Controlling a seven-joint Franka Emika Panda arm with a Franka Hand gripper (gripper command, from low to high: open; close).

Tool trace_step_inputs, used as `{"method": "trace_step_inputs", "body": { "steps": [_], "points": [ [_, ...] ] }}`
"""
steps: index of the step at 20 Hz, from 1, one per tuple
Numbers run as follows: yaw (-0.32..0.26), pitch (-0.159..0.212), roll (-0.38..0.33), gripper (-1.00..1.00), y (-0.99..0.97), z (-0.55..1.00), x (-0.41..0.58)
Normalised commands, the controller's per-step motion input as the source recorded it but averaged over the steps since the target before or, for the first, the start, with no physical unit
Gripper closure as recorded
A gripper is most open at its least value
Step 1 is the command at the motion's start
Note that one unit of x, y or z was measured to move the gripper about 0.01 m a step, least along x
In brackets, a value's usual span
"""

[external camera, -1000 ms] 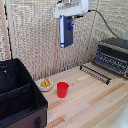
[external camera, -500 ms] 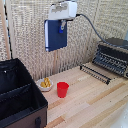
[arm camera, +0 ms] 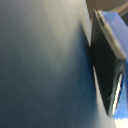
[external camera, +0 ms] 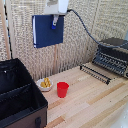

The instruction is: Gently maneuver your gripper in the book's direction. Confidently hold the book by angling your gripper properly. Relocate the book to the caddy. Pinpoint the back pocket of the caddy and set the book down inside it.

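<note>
Hanging high from the pincer (external camera: pixel 54 21), the book (external camera: pixel 47 31) faces outward.

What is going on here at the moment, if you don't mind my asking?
The robot arm's gripper holds the navy book by its upper edge, high in the air in front of the woven screen. The black caddy sits open on the wooden table at the exterior view's left, nothing visible in it. A red cup and a small dish stand beside it.

Open air lies between the raised book (external camera: pixel 48 30) and the caddy (external camera: pixel 20 100).
</note>
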Motion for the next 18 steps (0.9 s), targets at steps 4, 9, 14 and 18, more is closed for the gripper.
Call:
{"method": "trace_step_inputs", "body": {
  "steps": [4,9,14,18],
  "points": [
    [-0.168,-0.039,-0.024,1.0,0.69,0.49,0.02],
    [-0.154,-0.027,-0.023,1.0,0.74,0.4,0.046],
    [-0.118,-0.013,-0.023,1.0,0.83,0.29,0.114],
    [-0.103,-0.009,-0.02,1.0,0.87,0.22,0.164]
  ]
}}
